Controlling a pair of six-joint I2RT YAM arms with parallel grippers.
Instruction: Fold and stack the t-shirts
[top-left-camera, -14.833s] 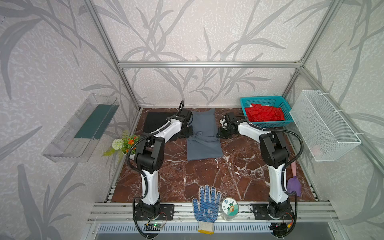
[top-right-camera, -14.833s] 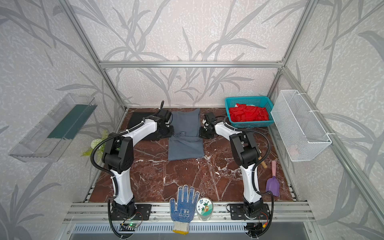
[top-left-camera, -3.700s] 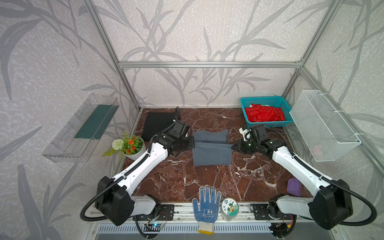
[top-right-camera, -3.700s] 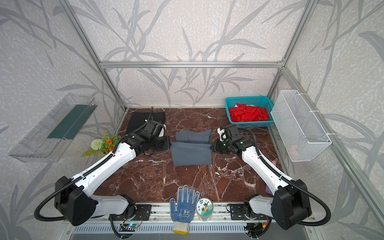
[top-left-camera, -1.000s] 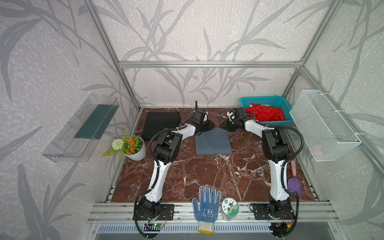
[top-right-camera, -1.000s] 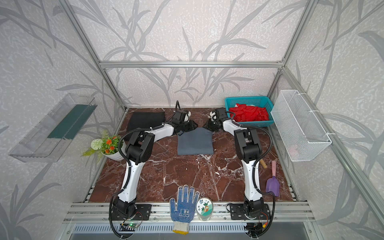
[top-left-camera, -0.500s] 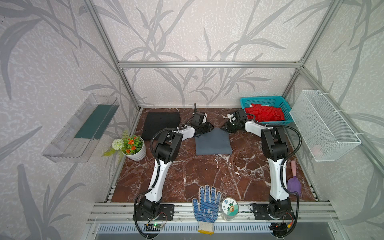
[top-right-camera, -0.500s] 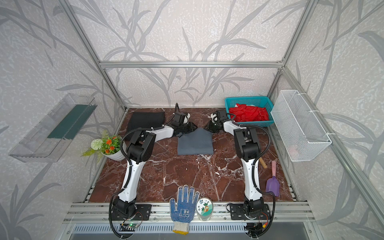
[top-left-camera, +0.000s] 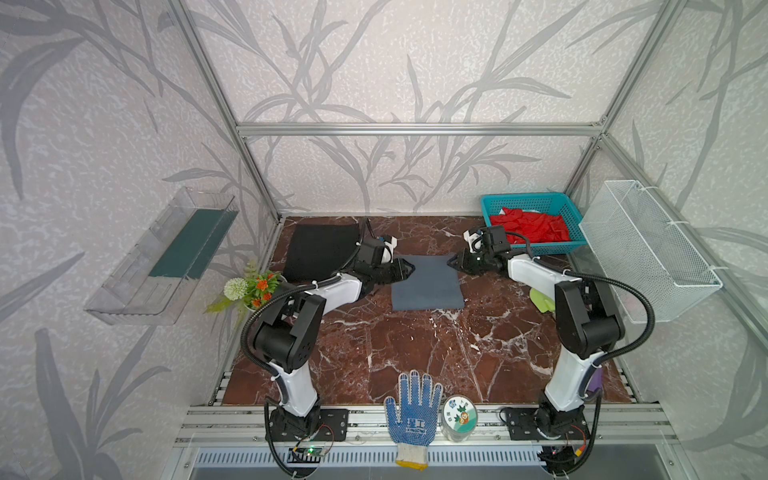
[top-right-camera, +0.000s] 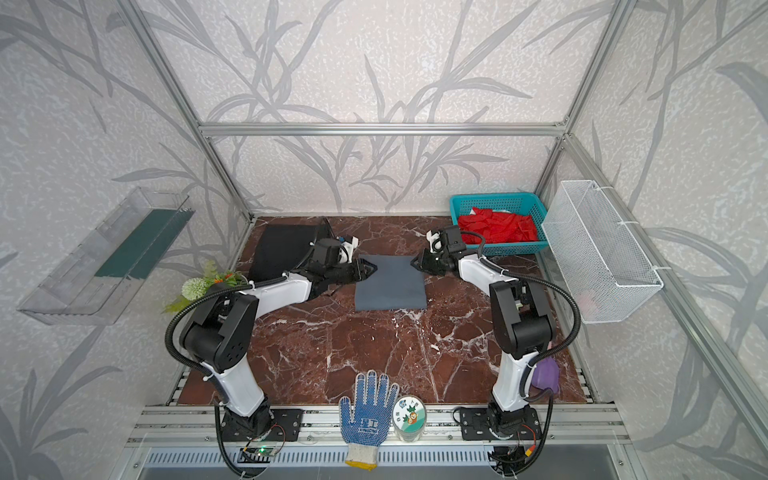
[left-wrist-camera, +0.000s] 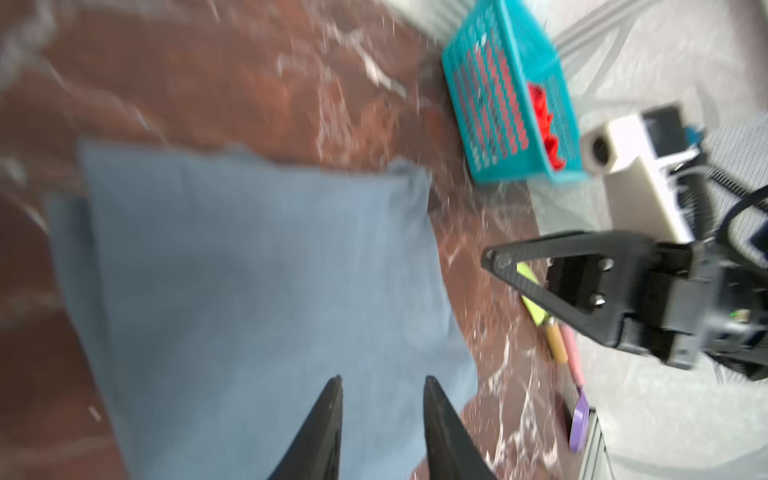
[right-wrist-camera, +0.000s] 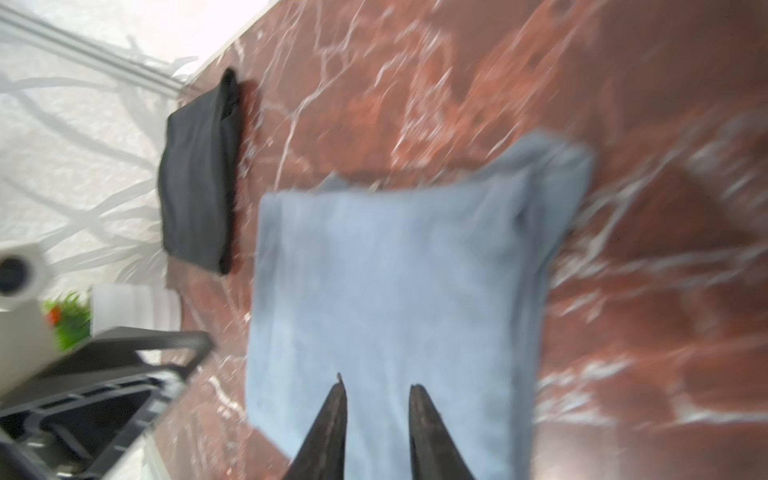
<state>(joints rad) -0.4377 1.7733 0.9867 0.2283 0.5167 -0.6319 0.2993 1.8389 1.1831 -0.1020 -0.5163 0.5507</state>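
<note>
A: Where does the grey shirt (top-left-camera: 426, 282) lie?

B: Flat, toward the back middle of the table (top-left-camera: 415, 357), folded into a tidy near-square. The black shirt (top-left-camera: 322, 251) lies folded as well, in the back left corner, clear of the grey one.

A: And the arms?

B: The left gripper (top-left-camera: 409, 269) sits at the grey shirt's far left corner and the right gripper (top-left-camera: 451, 262) at its far right corner. In each wrist view the fingers (left-wrist-camera: 328, 415) stand a little apart. Cloth shows through the gap and nothing is pinched. Both views are blurred, so whether the tips touch the cloth cannot be told.

A: Which step is that?

B: Folding looks finished on both shirts. Stacking seems to be what remains.

A: What does the next move call for?

B: Likely a pinch through every layer at two edges of one bundle. It should then be lifted level, so the fold does not fall open, and set square on the other shirt.
</note>
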